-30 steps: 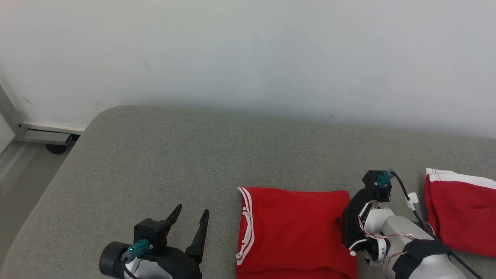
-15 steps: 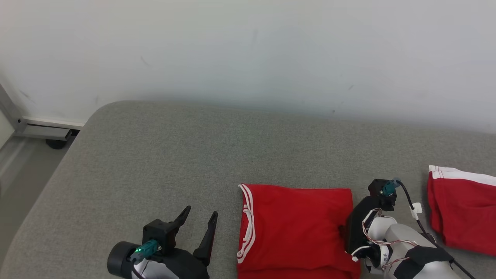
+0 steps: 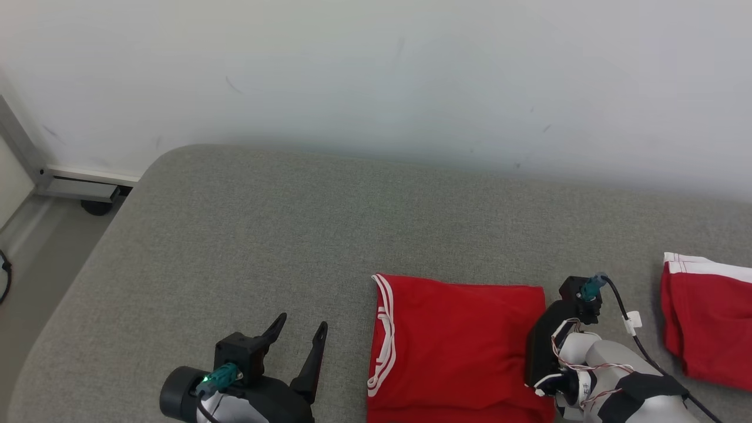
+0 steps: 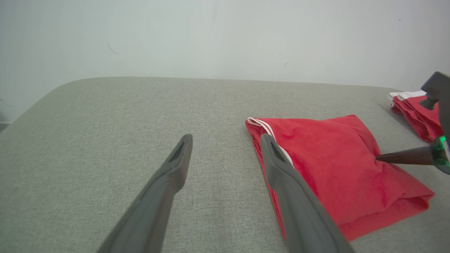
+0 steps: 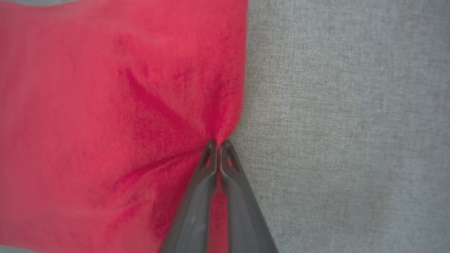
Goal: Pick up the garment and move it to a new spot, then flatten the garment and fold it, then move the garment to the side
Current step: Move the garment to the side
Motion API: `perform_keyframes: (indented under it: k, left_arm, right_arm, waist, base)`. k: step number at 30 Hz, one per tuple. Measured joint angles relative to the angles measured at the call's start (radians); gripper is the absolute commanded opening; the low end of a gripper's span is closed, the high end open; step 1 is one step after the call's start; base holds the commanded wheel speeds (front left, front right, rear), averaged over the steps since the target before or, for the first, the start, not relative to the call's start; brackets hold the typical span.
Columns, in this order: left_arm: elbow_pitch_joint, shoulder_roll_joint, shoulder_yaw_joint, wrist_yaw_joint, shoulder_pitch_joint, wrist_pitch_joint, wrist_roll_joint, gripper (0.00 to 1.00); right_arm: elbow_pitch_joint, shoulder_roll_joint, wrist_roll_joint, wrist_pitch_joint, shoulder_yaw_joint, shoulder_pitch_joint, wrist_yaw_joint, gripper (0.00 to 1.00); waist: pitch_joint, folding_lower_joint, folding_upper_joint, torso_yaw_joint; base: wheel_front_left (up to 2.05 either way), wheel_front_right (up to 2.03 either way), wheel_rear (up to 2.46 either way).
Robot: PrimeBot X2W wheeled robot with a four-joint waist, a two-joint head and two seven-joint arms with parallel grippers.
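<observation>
A folded red garment [image 3: 458,346] with white-striped trim on its left edge lies flat on the grey padded surface [image 3: 294,235]. In the right wrist view my right gripper [image 5: 218,142] is shut, pinching the garment [image 5: 105,105] at its right edge, where the cloth puckers toward the fingertips. The left wrist view shows one right finger [image 4: 404,158] reaching into the garment [image 4: 327,165] from the right. My left gripper [image 3: 301,323] stands open just left of the garment, nothing between its fingers [image 4: 281,168].
A second red piece with white trim [image 3: 705,317] lies further right on the same surface. A white wall runs behind. The surface's rounded left edge drops to the floor, where a metal frame and caster [image 3: 97,207] stand.
My right gripper has closed on the garment's right edge. The head camera has shifted a little; the left gripper stays open in much the same place.
</observation>
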Motion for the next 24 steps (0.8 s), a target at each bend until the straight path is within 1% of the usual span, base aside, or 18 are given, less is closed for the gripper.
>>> perform_keyframes:
  k: [4, 8, 13, 20, 24]
  left_arm:
    - [0.001, 0.0, 0.001, 0.0, 0.0, 0.0, 0.0, 1.0]
    - [0.002, 0.004, 0.014, 0.001, 0.0, 0.0, 0.0, 1.0]
    - [0.003, 0.005, 0.022, 0.002, 0.0, -0.002, -0.004, 1.0]
    - [-0.002, 0.005, 0.02, 0.003, 0.002, -0.003, -0.006, 1.0]
    - [-0.007, 0.005, 0.018, 0.003, 0.004, -0.003, -0.006, 1.0]
  right_arm:
    - [0.0, -0.011, -0.016, 0.004, 0.008, -0.019, 0.0, 0.0]
    - [-0.005, -0.043, -0.042, 0.004, 0.016, -0.074, 0.0, 0.0]
    - [-0.013, -0.098, -0.045, 0.004, 0.005, -0.101, 0.0, 0.0]
    - [-0.017, -0.184, -0.06, -0.002, -0.038, -0.145, 0.0, 0.0]
    - [-0.014, -0.222, -0.074, -0.002, -0.059, -0.181, 0.0, 0.0]
  waist:
    - [0.0, 0.0, 0.0, 0.0]
    - [-0.003, 0.0, 0.0, -0.008]
    - [-0.008, 0.0, 0.0001, -0.03]
    - [-0.016, 0.0, 0.0, -0.067]
    - [-0.015, 0.0, 0.0, -0.085]
  base:
    - [0.0, 0.0, 0.0]
    - [0.0, 0.0, 0.0]
    - [0.0, 0.0, 0.0]
    - [0.0, 0.0, 0.0]
    - [0.0, 0.0, 0.0]
